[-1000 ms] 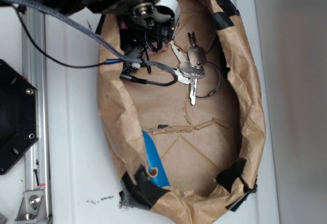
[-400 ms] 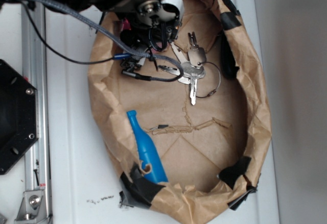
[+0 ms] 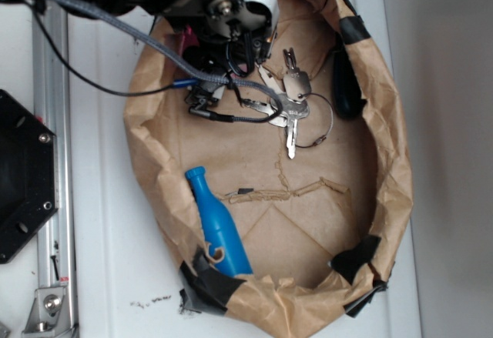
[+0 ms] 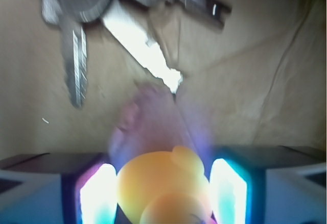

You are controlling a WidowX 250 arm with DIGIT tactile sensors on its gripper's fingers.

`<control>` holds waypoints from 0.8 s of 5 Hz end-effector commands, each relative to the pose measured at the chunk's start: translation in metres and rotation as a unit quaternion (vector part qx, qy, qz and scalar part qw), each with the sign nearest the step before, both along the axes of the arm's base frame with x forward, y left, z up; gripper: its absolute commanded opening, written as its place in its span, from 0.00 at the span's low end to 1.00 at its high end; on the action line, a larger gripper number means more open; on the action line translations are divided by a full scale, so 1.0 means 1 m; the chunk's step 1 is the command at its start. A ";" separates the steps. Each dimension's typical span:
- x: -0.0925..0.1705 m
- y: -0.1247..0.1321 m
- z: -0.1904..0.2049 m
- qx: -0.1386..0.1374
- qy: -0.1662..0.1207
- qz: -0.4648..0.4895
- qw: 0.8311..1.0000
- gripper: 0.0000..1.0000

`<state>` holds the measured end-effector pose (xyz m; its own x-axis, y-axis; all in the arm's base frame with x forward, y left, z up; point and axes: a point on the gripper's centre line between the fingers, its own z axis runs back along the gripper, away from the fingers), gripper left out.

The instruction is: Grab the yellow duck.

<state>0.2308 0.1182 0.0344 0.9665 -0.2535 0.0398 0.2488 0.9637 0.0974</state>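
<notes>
The yellow duck (image 4: 162,185) sits right between the two glowing fingers (image 4: 97,193) of the gripper (image 4: 162,196). The fingers are on both sides of it and look like they touch it, so the gripper seems to be closed on the duck. In the outside view the duck is hidden under the arm, up at the top end of the paper bag (image 3: 389,161).

The grip could be weak. The duck is round and squishy, and only its top shows here, so I cannot tell how much of it the fingers hold. If they only pinch its sides, it could pop out when the arm goes up.

Just past the duck lie the keys (image 3: 289,107) on their ring. They are near the gripper. If the arm slides forward instead of going up, it could push the keys or hook the ring.

The gray cable (image 3: 154,49) hangs down into the bag by the gripper. It could catch on the bag's wall and pull the soft bag out of shape.

The blue bottle (image 3: 216,226) lies well apart, at the bag's other end, so it is not in the way.
</notes>
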 end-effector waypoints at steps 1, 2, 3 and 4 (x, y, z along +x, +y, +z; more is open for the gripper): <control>0.045 -0.040 0.097 0.052 -0.106 -0.003 0.993 0.00; 0.066 -0.052 0.134 0.011 -0.123 0.051 0.991 0.00; 0.080 -0.072 0.156 -0.031 -0.089 0.102 0.990 0.00; 0.064 -0.074 0.155 -0.106 -0.077 0.233 0.964 0.00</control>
<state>0.2862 0.0264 0.1646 0.9664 0.2221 0.1295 -0.2094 0.9722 -0.1047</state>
